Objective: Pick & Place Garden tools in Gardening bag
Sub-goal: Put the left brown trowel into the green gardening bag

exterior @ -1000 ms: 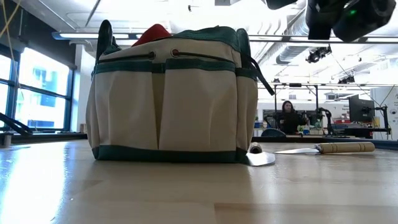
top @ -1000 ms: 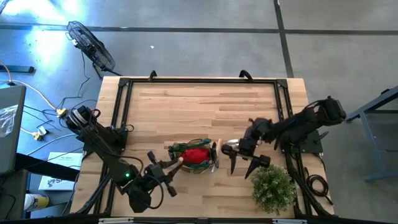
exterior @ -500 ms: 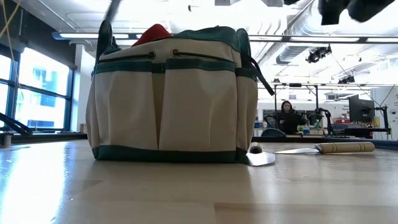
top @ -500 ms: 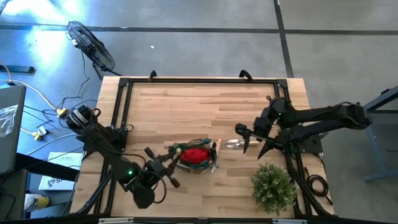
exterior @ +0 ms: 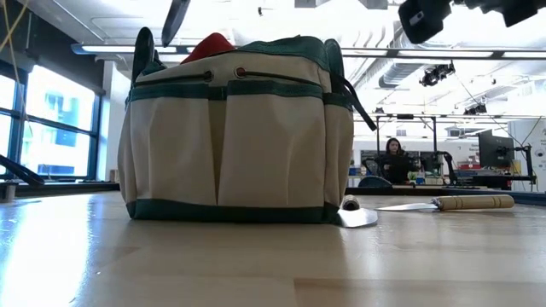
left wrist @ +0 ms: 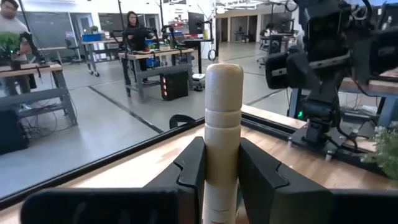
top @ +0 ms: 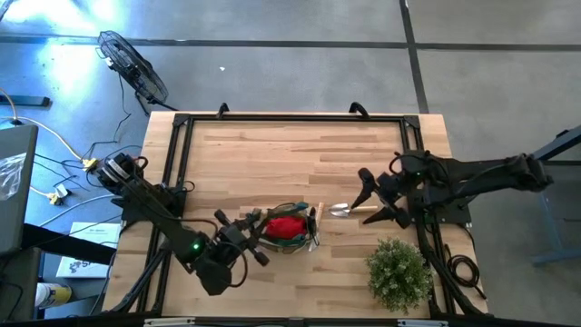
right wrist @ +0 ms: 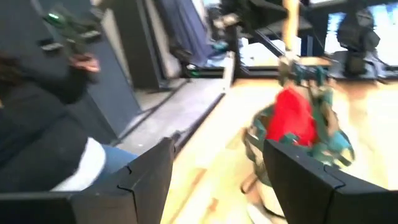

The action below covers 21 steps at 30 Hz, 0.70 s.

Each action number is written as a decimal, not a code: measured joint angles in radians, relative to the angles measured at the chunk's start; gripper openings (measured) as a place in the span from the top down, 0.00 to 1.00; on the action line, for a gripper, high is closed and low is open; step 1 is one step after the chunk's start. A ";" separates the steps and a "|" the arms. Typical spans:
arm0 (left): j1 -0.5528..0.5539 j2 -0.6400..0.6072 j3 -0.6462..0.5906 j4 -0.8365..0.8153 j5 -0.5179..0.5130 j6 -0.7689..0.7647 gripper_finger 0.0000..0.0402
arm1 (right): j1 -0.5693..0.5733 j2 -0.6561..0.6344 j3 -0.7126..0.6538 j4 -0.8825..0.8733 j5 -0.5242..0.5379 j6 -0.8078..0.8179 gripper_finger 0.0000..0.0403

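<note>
From above, the left gripper [top: 251, 243] sits at the left rim of the bag [top: 289, 228], clamped on a pale wooden handle [top: 263, 232]. The red glove [top: 286, 225] fills the bag's mouth. The right gripper [top: 379, 198] hangs with its jaws spread wide and nothing in them, just beside a trowel [top: 352, 209] lying flat on the table [top: 272, 154] between it and the bag. The potted plant [top: 398, 271] stands near the front right corner.

At table height, the bag [exterior: 235, 128] stands upright, soft-sided, likely to sag if pushed. The trowel [exterior: 444, 203] lies behind it, blade toward the bag, with another metal blade [exterior: 358, 215] at the bag's foot.

The left wrist view shows the handle [left wrist: 222, 124] upright between the closed fingers [left wrist: 186, 171]. I judge the tool stiff and light; smooth wood could slip, so a mid-handle grip suits.

The right wrist view shows the open fingers [right wrist: 146, 177] facing the bag [right wrist: 298, 134], well apart.
</note>
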 joint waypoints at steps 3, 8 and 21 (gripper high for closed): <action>-0.007 0.000 0.000 0.081 0.002 0.069 0.85 | 0.031 -0.003 0.000 -0.005 0.071 -0.023 0.40; -0.046 0.000 0.000 0.150 0.011 0.090 0.85 | 0.067 0.002 0.000 0.009 0.234 -0.146 0.40; -0.052 0.177 0.001 0.410 0.002 0.066 0.85 | 0.075 0.004 0.000 0.007 0.345 -0.183 0.40</action>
